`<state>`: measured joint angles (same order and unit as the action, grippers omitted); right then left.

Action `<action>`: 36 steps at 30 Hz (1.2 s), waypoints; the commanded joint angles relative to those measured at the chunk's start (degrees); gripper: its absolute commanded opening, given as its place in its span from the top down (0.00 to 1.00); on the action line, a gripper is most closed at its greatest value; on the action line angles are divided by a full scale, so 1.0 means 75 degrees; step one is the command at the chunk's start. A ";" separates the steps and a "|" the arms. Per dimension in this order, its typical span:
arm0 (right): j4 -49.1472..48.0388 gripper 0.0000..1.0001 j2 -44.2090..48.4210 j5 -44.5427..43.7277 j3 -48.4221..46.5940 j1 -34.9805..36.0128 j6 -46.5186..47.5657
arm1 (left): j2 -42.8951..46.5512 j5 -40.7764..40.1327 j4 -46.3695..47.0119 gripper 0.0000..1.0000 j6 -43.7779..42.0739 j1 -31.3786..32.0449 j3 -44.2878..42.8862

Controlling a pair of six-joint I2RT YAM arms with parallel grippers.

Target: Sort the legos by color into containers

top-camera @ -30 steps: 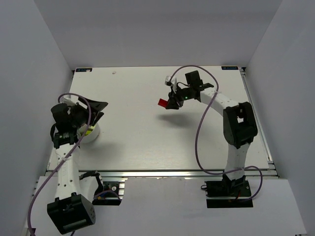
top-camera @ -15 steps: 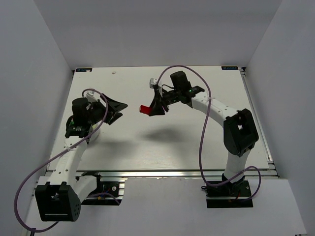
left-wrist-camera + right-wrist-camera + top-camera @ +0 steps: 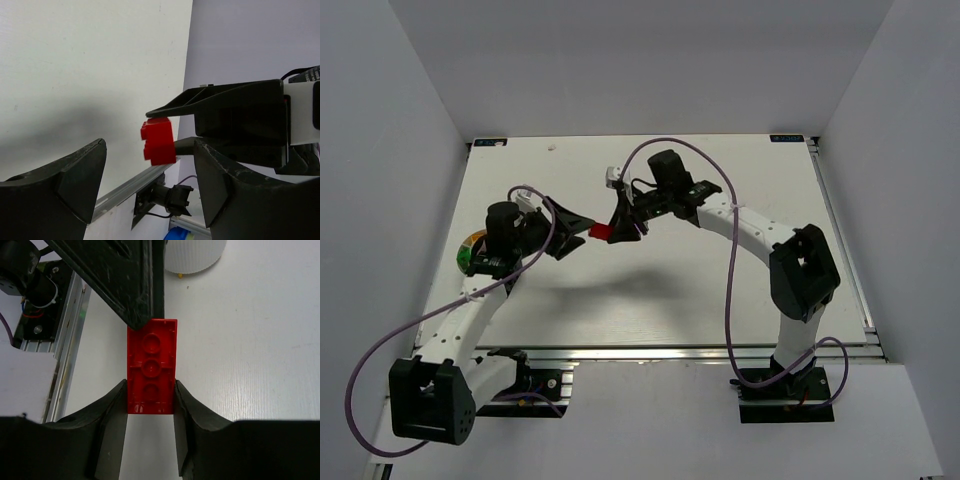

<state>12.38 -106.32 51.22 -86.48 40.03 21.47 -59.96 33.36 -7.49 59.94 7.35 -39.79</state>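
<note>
My right gripper (image 3: 617,228) is shut on a red lego (image 3: 599,232) and holds it above the table's middle. In the right wrist view the lego (image 3: 151,367) sits squeezed between both fingers, its underside tubes facing the camera, right gripper (image 3: 150,389). My left gripper (image 3: 582,224) stands open, facing the right one, tips at the lego's free end. In the left wrist view the lego (image 3: 158,141) hangs between the spread tips of the left gripper (image 3: 150,145), which are not closed on it. The white container (image 3: 470,250), with coloured legos inside, stands at the left behind the left arm.
The container's ribbed white wall (image 3: 192,255) shows at the top of the right wrist view. The table's aluminium front rail (image 3: 67,325) runs along the near edge. Purple cables (image 3: 728,290) loop from both arms.
The left arm has swung right, away from the container, which now shows. The right arm has carried the red lego leftward. The two grippers now meet at mid-table.
</note>
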 commanded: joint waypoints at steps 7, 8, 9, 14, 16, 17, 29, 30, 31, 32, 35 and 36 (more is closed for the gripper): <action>-0.0315 1.00 -0.0038 -0.0255 -0.0423 0.0381 -0.0004 | -0.0172 -0.0160 0.0483 0.29 0.0176 0.0367 -0.0003; -0.0327 1.00 -0.0038 -0.0279 -0.0423 0.0404 -0.0004 | -0.0196 -0.0136 0.0483 0.32 0.0176 0.0379 -0.0015; -0.0327 1.00 -0.0038 -0.0314 -0.0446 0.0416 -0.0004 | -0.0231 -0.0113 0.0483 0.37 0.0176 0.0390 -0.0003; -0.0327 0.92 -0.0038 -0.0583 -0.0411 0.0440 0.0031 | -0.0150 -0.0124 0.0272 0.79 0.0106 0.0402 -0.0003; -0.0315 0.62 -0.0038 -0.0781 -0.0353 0.0440 0.0055 | -0.0079 -0.0275 -0.0100 0.94 0.0001 0.0402 -0.0119; -0.0303 0.45 -0.0038 -0.0841 -0.0341 0.0440 0.0078 | -0.0079 -0.0381 -0.0393 1.00 -0.0255 0.0402 -0.0225; -0.0562 0.22 0.0290 -0.2144 0.0562 0.0147 0.0417 | -0.0384 -0.4997 -0.5914 1.00 -0.2670 -0.0346 -0.3726; -0.0445 0.52 0.0290 -0.1991 0.0550 0.0089 0.0522 | -0.0407 -0.5463 -0.6078 1.00 -0.2742 -0.0452 -0.3881; -0.0200 0.82 0.0278 -0.1793 0.0503 0.0065 0.0547 | -0.0442 -0.5654 -0.6382 1.00 -0.2905 -0.0604 -0.4033; -0.0082 1.00 0.0266 -0.1791 0.0445 0.0076 0.0512 | -0.0547 -0.5806 -0.6547 1.00 -0.2976 -0.0930 -0.4290; -0.0045 1.00 0.0336 -0.1720 0.0596 0.0077 0.0313 | -0.0723 -0.6124 -0.6982 1.00 -0.3362 -0.1832 -0.4573; -0.0069 1.00 0.0383 -0.1743 0.0666 0.0077 0.0278 | -0.0816 -0.6264 -0.7029 1.00 -0.3468 -0.1975 -0.4655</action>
<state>11.07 -106.32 36.60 -82.24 40.36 24.05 -64.84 -6.42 -53.19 38.57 -3.77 -72.55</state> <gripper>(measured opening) 0.009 0.382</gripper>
